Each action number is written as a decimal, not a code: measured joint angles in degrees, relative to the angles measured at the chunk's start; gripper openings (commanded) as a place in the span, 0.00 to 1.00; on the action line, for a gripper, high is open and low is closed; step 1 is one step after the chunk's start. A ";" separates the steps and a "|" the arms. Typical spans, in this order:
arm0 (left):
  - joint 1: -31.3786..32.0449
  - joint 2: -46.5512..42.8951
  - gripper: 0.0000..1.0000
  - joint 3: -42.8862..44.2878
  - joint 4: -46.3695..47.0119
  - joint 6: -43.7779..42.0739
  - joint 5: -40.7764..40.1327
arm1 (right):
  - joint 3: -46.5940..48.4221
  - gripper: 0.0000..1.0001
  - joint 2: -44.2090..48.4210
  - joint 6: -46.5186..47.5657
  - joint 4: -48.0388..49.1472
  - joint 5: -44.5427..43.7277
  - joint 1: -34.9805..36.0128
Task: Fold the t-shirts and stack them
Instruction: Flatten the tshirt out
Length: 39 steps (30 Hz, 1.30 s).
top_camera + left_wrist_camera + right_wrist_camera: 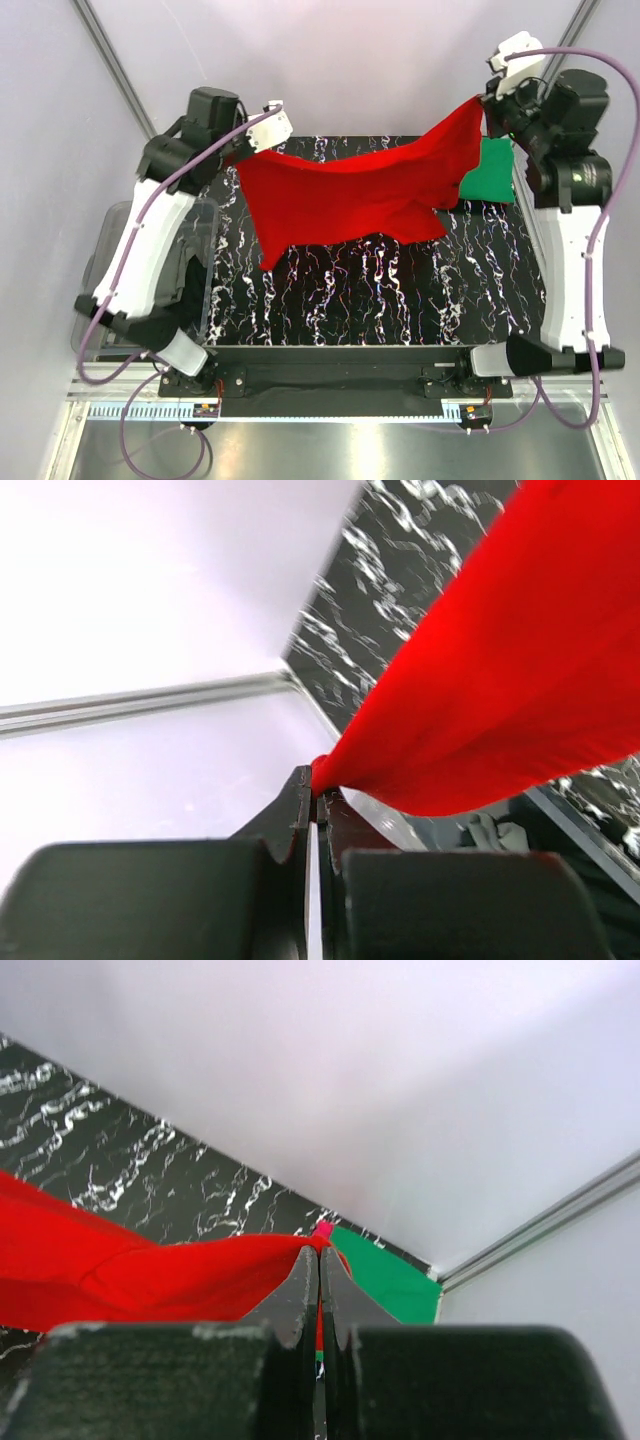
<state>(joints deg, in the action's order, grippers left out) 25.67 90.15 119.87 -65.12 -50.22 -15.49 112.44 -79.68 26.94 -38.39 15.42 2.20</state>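
Tabletop [380, 290]: left tool [316, 788], right tool [320, 1252] pinch t-shirt [350, 195].

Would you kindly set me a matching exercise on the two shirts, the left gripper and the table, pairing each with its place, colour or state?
Column one:
1. red t-shirt
2. green t-shirt
3. left gripper
4. table

Column two:
A. black with white veining
B. folded, lying at the far right corner
C. pinched at two ends and stretched across the far side
D. shut, pinching red cloth at the far left

Pairs: 1-C, 2-B, 3-D, 4-A.
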 measured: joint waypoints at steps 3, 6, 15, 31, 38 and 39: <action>1.90 -4.59 0.00 0.00 1.14 -0.66 -0.87 | 1.25 0.00 3.50 -1.03 -0.48 -0.66 0.00; 3.19 -9.46 0.00 0.00 2.14 -0.96 -1.25 | 3.10 0.00 8.07 -1.51 -0.96 -1.27 0.00; 4.33 -21.42 0.00 0.00 2.27 -1.01 -0.24 | 15.58 0.00 16.06 -3.17 -5.42 -1.09 0.00; 3.61 -25.62 0.00 -9.88 4.39 -4.44 0.11 | 18.12 0.00 14.36 -1.53 -4.22 -0.81 0.00; -1.51 -17.94 0.00 -28.37 6.29 -6.62 1.33 | -11.37 0.00 7.72 0.70 5.11 0.63 0.00; -2.82 -16.65 0.00 -29.97 6.78 -6.78 1.81 | -14.62 0.00 5.60 1.11 6.12 0.76 0.00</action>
<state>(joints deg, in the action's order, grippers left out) 22.85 73.49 89.91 -58.35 -56.99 -13.67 97.82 -74.08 28.05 -32.27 16.19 2.20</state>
